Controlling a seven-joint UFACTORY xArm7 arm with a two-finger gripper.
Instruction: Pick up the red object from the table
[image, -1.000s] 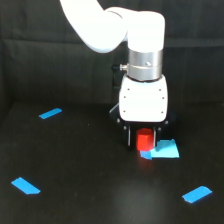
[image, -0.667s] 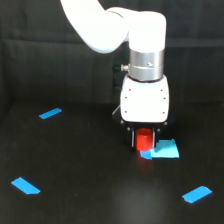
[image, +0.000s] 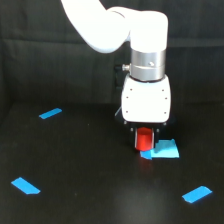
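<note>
Red-orange stubby cylinder (image: 145, 139) stands upright directly beneath the white xArm gripper (image: 145, 136), between its dark fingers, its lower end at or just above the matte black bench (image: 90, 170) beside the flat light-blue square patch (image: 164, 149). Axis is vertical and in line with the gripper, so no sideways correction looks needed, only a straight lift. Fingers sit narrow and close on either side; actual contact cannot be confirmed from the exterior view.

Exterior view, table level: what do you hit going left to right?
Blue tape strip at near left → blue tape strip further back → red object under the gripper → light-blue square patch → blue tape strip at near right.
</note>
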